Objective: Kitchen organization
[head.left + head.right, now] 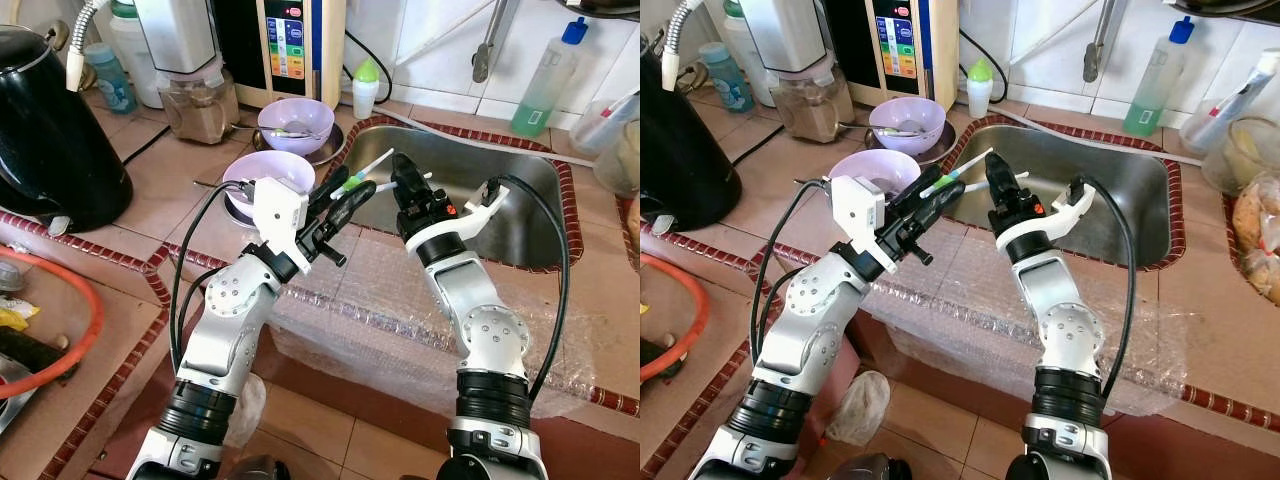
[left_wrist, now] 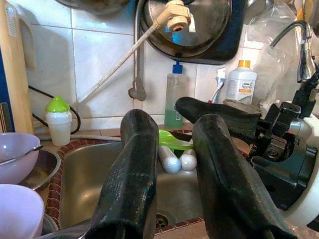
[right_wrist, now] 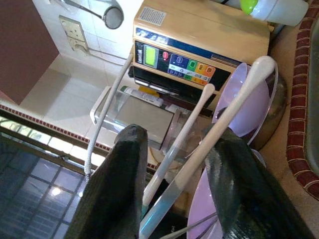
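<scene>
Grippers (image 1: 340,195) meet above sink (image 1: 520,225) edge.

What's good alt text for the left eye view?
Both grippers meet over the steel sink: the left gripper and the right gripper both reach a bundle of white-handled utensils. Two purple bowls sit on the tiled counter behind, and a black kettle stands on the robot's left.

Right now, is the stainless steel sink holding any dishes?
No, the stainless steel sink basin is bare; both purple bowls sit on the counter beside it.
</scene>
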You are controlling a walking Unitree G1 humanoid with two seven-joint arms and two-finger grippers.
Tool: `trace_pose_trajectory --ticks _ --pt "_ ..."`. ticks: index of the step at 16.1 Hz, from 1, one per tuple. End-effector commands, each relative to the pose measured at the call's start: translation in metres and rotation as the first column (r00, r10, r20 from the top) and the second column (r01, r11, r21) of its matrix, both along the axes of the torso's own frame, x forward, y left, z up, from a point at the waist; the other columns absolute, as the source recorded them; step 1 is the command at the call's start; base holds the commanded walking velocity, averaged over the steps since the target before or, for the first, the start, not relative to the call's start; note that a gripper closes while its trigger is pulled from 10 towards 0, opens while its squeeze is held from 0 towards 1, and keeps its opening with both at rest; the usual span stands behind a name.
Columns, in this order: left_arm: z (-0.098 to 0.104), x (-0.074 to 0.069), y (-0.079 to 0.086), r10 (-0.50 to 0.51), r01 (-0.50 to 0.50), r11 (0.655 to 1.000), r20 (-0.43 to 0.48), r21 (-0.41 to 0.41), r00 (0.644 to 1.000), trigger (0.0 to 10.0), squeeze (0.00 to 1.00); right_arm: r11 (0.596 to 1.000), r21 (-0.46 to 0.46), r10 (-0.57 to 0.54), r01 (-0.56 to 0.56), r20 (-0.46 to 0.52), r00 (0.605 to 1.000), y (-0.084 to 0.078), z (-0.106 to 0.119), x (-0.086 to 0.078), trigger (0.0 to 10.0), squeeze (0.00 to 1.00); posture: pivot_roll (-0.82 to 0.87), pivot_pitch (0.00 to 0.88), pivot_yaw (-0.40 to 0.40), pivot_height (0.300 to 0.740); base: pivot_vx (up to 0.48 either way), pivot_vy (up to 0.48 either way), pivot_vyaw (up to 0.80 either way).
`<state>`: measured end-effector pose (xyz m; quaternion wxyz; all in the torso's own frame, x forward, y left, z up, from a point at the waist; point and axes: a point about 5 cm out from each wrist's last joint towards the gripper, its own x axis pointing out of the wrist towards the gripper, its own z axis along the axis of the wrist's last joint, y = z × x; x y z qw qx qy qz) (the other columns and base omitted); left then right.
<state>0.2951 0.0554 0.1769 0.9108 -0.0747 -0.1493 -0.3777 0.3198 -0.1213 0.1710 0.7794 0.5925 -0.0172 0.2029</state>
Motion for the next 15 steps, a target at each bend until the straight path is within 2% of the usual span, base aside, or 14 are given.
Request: trace_pose_trajectory --ticks 1,5,7,8,9,10,11,12,13,15 --pt "-0.004 0.001 0.000 -0.001 0.002 1.000 -0.008 0.024 1.000 0.0 0.00 1.000 0.021 -0.004 0.003 0.018 1.000 0.000 0.008 0.002 0.0 0.00 -0.06 0.000 0.051 0.740 0.000 0.000 0.00" --pt "-0.008 -0.002 -0.004 -0.030 0.031 0.999 -0.015 0.040 0.999 0.0 0.00 0.995 0.048 0.086 -0.090 0.085 0.993 0.010 0.015 -0.005 0.0 0.00 -0.06 0.000 0.055 0.740 0.000 0.000 0.00" --pt "-0.010 -0.003 -0.005 -0.036 0.037 0.998 -0.017 0.048 0.999 0.0 0.00 0.994 0.048 0.090 -0.094 0.088 0.992 0.011 0.016 -0.006 0.0 0.00 -0.06 0.000 0.056 0.740 0.000 0.000 0.00" --pt "-0.010 -0.003 -0.006 -0.040 0.041 0.998 -0.013 0.055 0.999 0.9 0.00 0.994 0.051 0.090 -0.095 0.088 0.992 0.011 0.015 -0.006 0.0 0.00 -0.06 0.000 0.056 0.740 0.000 0.000 0.00" --pt "-0.010 -0.003 -0.006 -0.042 0.043 0.997 -0.011 0.060 0.999 3.3 0.00 0.994 0.053 0.091 -0.095 0.087 0.992 0.011 0.015 -0.006 0.0 0.00 -0.06 0.000 0.059 0.740 0.000 0.000 0.00" --pt "-0.011 -0.003 -0.006 -0.045 0.046 0.997 -0.011 0.067 0.999 6.8 0.00 0.994 0.053 0.090 -0.095 0.086 0.992 0.010 0.014 -0.006 0.0 0.00 -0.06 0.000 0.059 0.740 0.000 0.000 0.00" --pt "-0.012 -0.003 -0.007 -0.050 0.050 0.995 -0.005 0.083 0.999 9.9 0.00 0.994 0.055 0.088 -0.092 0.083 0.993 0.010 0.014 -0.006 0.0 0.00 -0.06 0.000 0.058 0.740 0.000 0.000 0.00" --pt "-0.014 -0.004 -0.008 -0.055 0.055 0.994 -0.005 0.099 0.998 10.0 0.00 0.994 0.055 0.087 -0.092 0.083 0.993 0.009 0.014 -0.006 0.0 0.00 -0.06 0.000 0.057 0.740 0.000 0.000 0.00" --pt "-0.017 -0.005 -0.010 -0.063 0.063 0.992 -0.011 0.107 0.998 10.0 0.45 0.995 0.050 0.085 -0.090 0.084 0.993 0.009 0.015 -0.006 0.0 0.00 -0.06 0.000 0.056 0.740 0.000 0.000 0.00" --pt "-0.019 -0.005 -0.012 -0.069 0.071 0.992 -0.021 0.106 0.997 10.0 1.00 0.997 0.026 0.064 -0.066 0.079 0.995 0.007 0.014 -0.004 0.0 0.00 -0.06 0.000 0.055 0.740 0.000 0.000 0.00"
